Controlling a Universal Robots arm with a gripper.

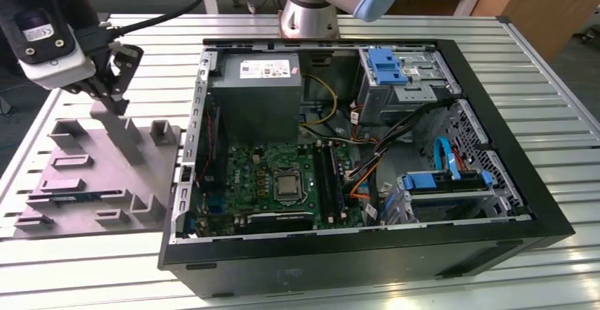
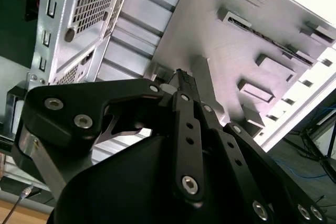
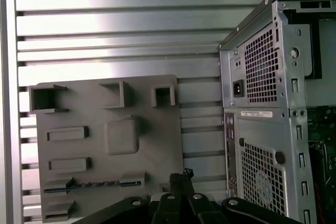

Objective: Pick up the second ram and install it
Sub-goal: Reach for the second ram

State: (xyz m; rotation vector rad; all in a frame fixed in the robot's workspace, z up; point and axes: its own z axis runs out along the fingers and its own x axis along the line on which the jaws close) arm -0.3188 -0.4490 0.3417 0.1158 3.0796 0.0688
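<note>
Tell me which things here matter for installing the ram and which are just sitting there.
For the job:
ram, in the grey holder
gripper, over the holder
slots in the case

Just there:
power supply
drive cage
cables

Matt tray (image 1: 111, 178), prob. plastic; metal table (image 1: 553, 113)

Exterior view: the robot arm (image 1: 324, 1) is cut off by the picture's edge at twelve o'clock. The gripper (image 1: 117, 105), at ten o'clock, loses its upper housing to the edge. At eight o'clock the second ram (image 1: 83, 197) sits sunk in a slot of the grey holder tray (image 1: 112, 176), showing a thin blue sliver; its label and chips are too small to tell. In the second wrist view the gripper's black body hides only a small part of the tray. In the first wrist view the computer case (image 3: 273, 103) is cut off by the edge.
</note>
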